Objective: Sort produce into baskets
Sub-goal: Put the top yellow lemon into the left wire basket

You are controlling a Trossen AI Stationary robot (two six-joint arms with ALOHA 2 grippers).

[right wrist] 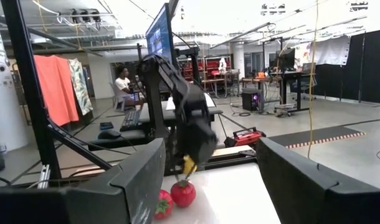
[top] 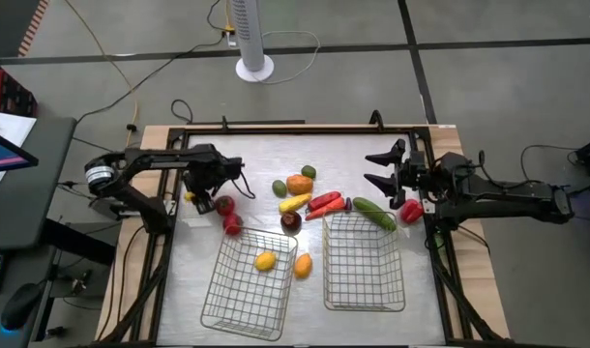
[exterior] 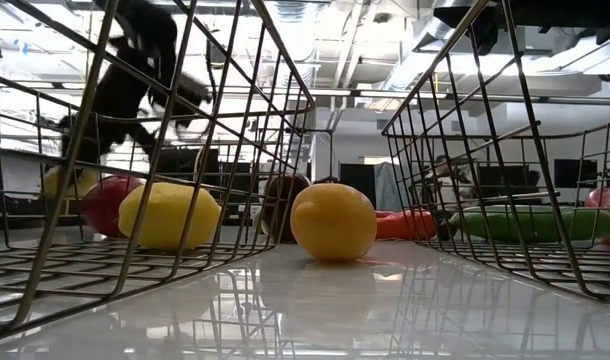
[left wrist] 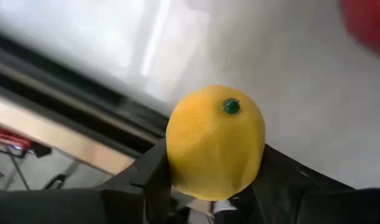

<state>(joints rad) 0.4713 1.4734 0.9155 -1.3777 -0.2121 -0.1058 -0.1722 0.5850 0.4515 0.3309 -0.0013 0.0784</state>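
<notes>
Lemon [left wrist: 216, 142] sits clamped in left gripper [left wrist: 209, 186] (right gripper [top: 384, 166] spread).

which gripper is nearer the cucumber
Right. The right gripper hovers just beyond the cucumber, near its end. The left gripper, shut on a lemon, is across the table, past the other produce.

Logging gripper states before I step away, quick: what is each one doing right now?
Left gripper: shut on a yellow lemon, at the table's left side.
Right gripper: open, holding nothing, waiting at the table's right side.
</notes>
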